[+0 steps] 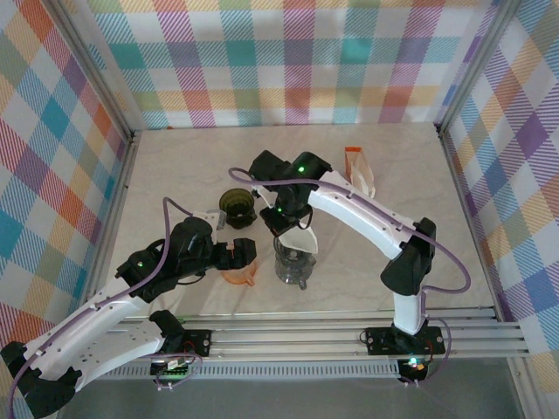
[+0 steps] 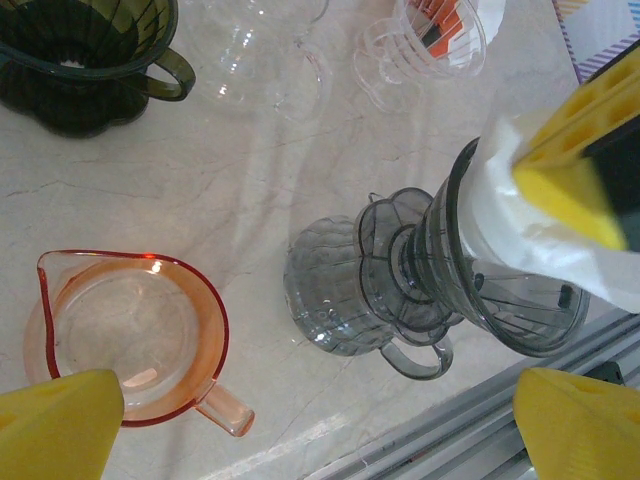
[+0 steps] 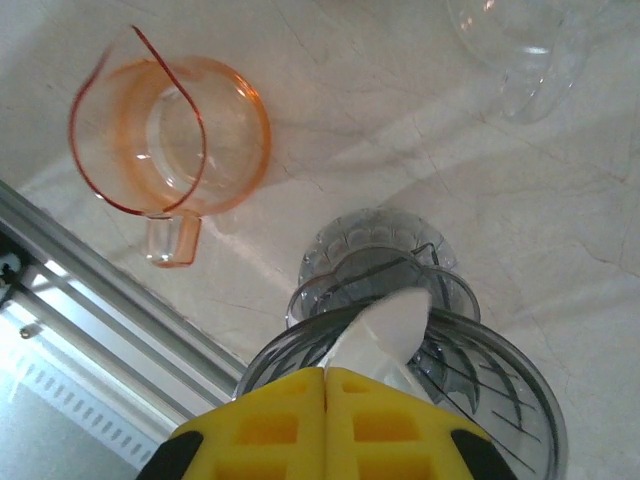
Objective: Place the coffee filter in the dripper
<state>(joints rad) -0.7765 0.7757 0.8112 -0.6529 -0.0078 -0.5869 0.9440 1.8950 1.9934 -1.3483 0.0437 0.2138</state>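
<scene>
Now the right hand [image 3: 326,378], clamping the coffee filter [image 3: 390,325] over the dripper [image 3: 500,385], should be lowering it centred; the left hand [image 1: 236,254] beside the dripper is gaping, empty.

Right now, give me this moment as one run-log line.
right gripper shut on coffee filter | filter tip inside grey dripper, not yet released | left gripper open beside orange cup

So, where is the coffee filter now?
In the top view, the coffee filter is pinched in the right gripper at the grey dripper's mouth, near table centre, right of the orange jug.
</scene>
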